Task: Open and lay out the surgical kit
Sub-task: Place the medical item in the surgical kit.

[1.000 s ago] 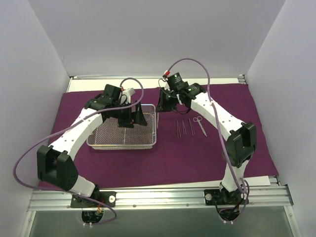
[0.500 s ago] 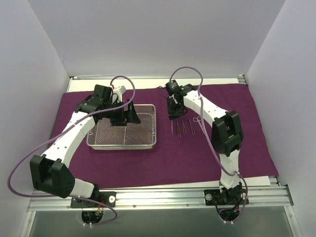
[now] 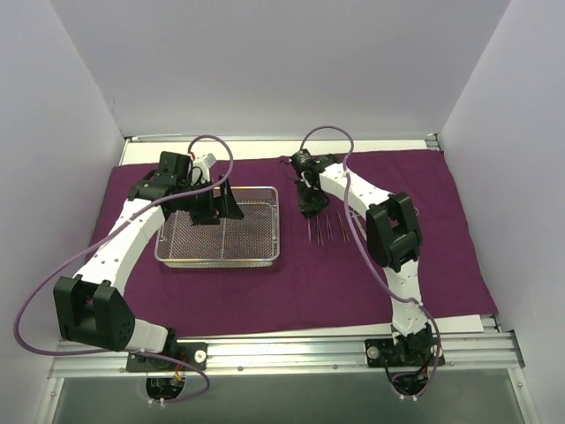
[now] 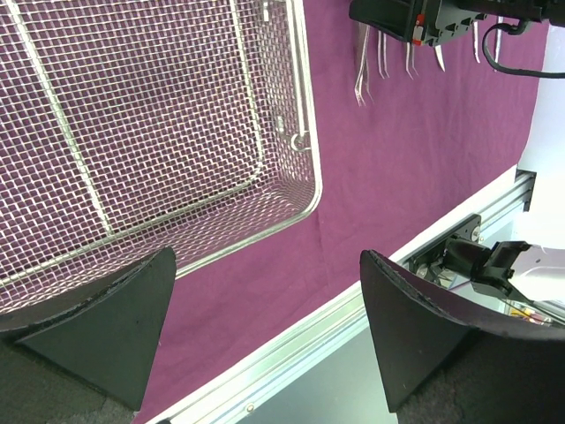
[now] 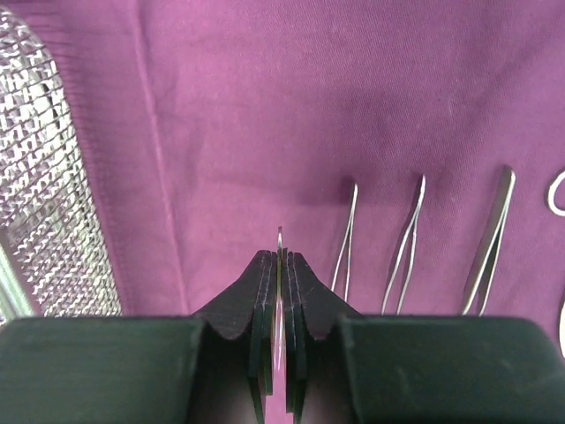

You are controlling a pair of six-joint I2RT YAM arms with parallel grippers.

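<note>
Right wrist view is showing the right gripper point(image 5: 279, 265) pinching 1 thin steel instrument point(image 5: 279, 240) tight, just left of 3 forceps point(image 5: 404, 247), likely extending their row mid-way along the purple cloth point(image 5: 221, 106). The left gripper point(image 4: 265, 265) is hanging wide open, empty, over the mesh tray point(image 4: 305, 168) on the cloth's left half.

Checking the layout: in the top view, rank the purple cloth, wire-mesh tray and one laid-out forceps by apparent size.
Largest to smallest:
1. purple cloth
2. wire-mesh tray
3. forceps
All lie flat at one depth, so the order is clear.
</note>
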